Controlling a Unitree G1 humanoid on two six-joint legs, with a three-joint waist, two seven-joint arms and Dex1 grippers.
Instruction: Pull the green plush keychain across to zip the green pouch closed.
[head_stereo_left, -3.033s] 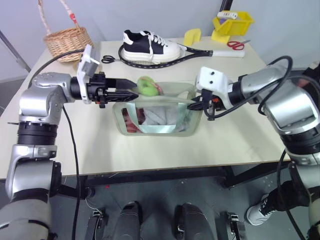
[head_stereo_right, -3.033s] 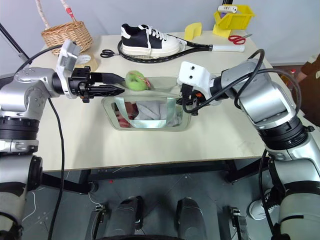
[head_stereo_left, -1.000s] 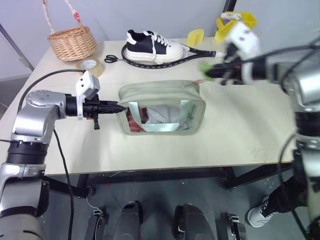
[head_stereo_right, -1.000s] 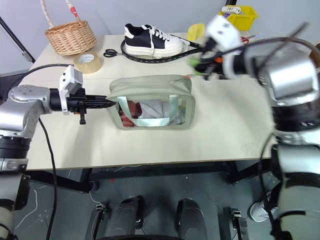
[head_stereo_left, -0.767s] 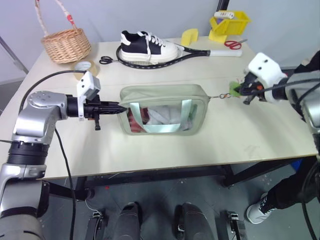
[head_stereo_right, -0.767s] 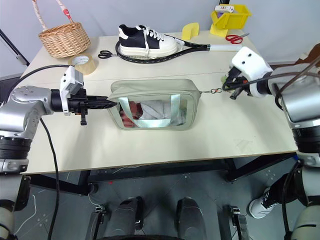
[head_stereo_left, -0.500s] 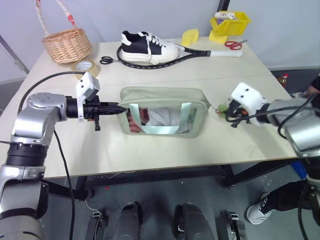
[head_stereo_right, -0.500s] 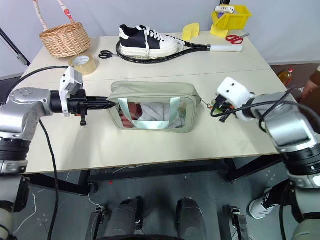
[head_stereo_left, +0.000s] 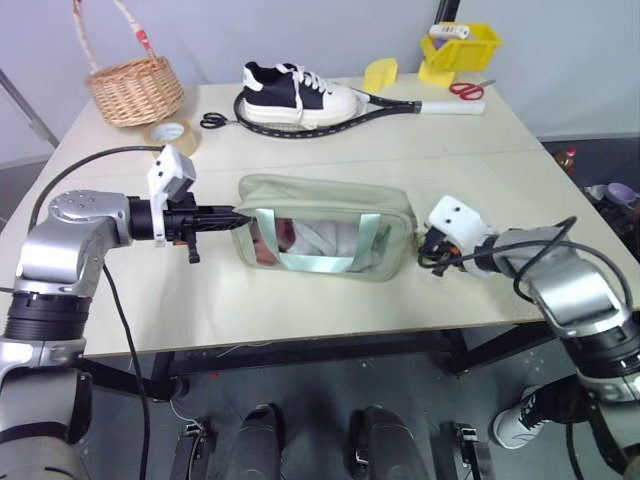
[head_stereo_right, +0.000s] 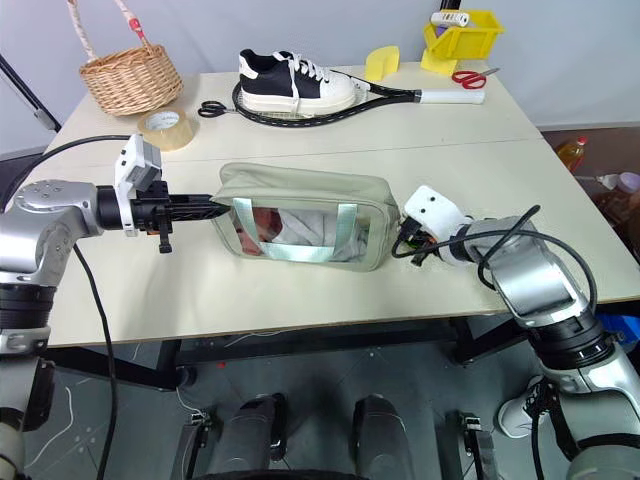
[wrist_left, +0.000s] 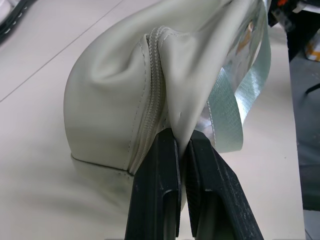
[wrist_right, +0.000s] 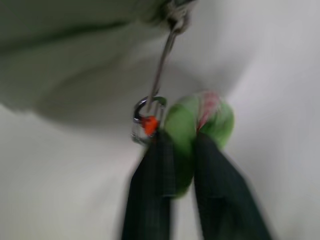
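Left eye view: green pouch (head_stereo_left: 325, 225) lies lengthwise between both grippers.

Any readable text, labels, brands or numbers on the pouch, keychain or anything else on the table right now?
None can be read.
green pouch: no print visible.
green plush keychain: no lettering.
sneaker: no brand mark legible.
tape roll and white item in the yellow bin: any marking too small to read.

No legible text, label, brand, number or sign is visible on any item in these views.
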